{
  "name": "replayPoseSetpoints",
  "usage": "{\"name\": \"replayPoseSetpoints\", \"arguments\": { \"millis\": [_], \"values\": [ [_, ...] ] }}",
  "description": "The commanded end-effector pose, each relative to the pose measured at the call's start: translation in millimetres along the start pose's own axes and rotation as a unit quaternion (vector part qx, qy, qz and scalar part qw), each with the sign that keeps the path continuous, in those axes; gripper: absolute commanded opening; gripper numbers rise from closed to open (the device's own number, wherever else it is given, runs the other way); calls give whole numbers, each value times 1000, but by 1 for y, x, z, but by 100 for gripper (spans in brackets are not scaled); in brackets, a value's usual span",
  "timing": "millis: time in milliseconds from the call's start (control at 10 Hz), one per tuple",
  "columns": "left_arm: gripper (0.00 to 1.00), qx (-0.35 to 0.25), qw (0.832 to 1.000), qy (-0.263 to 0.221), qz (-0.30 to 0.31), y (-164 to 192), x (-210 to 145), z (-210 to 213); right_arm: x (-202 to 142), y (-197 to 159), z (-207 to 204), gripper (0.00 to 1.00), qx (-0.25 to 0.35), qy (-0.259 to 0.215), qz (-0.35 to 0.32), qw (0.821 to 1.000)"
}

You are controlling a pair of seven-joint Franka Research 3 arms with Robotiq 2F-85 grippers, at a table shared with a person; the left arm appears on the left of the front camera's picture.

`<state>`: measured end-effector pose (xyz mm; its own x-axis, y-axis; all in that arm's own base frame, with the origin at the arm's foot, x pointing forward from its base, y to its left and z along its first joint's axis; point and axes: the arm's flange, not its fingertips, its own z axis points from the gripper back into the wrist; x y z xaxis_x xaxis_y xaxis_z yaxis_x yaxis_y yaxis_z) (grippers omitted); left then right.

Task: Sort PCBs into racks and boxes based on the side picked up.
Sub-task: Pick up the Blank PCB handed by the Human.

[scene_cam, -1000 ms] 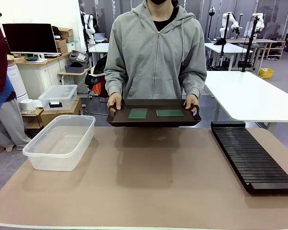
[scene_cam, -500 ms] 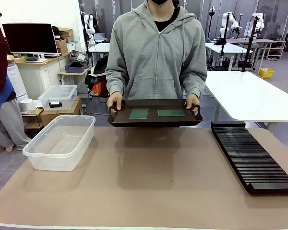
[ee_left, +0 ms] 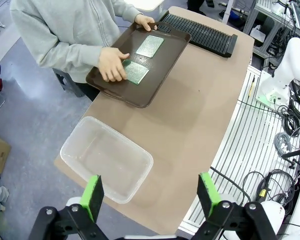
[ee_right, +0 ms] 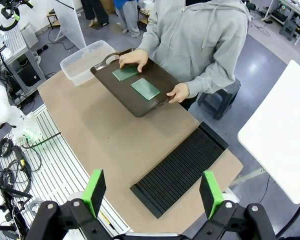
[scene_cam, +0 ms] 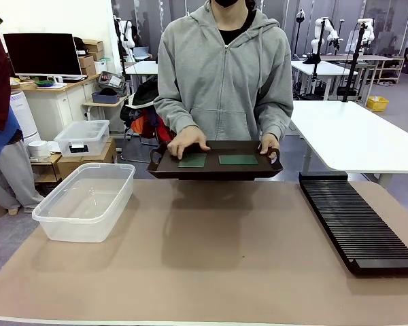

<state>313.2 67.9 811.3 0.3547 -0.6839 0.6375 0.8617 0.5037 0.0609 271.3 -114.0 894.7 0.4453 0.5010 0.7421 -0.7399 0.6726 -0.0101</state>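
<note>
Brown matting covered the desk (scene_cam: pixel 211 272) between me and a person in a grey hoodie (scene_cam: pixel 221 75) standing at 12 o'clock. That person held a dark brown tray (scene_cam: pixel 214 171) over the desk's far edge, one hand (scene_cam: pixel 268 145) on the handle at its 3 o'clock end. On the tray a green PCB (scene_cam: pixel 192 161) lay flat toward 9 o'clock, with the person's other hand (scene_cam: pixel 187 141) spread over its far side and touching it. A second PCB (scene_cam: pixel 238 159) lay flat just beside it toward 3 o'clock, apart from both hands. At the desk's 9 o'clock side stood the clear box (scene_cam: pixel 81 227), open-topped. Along the 3 o'clock side lay the long black rack (scene_cam: pixel 357 221), its narrow slots running across it. My left gripper (ee_left: pixel 150 195) hung high above the desk, released, its green pads wide apart. My right gripper (ee_right: pixel 153 194) hung high too, released and spread, looking down on the rack and the tray.
</note>
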Motion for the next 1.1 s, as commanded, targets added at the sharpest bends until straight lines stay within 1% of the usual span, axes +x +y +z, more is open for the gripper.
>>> {"name": "replayPoseSetpoints", "arguments": {
  "millis": [0, 1000],
  "values": [
    [100, 2, 1000, -5, 2, 1, 1, 0, 1, 2, 0, 100, 2, -2, 4, 1000],
    [100, 2, 1000, -5, 2, 1, 1, 0, 1, 2, 0, 100, 2, -2, 4, 1000]
  ]
}}
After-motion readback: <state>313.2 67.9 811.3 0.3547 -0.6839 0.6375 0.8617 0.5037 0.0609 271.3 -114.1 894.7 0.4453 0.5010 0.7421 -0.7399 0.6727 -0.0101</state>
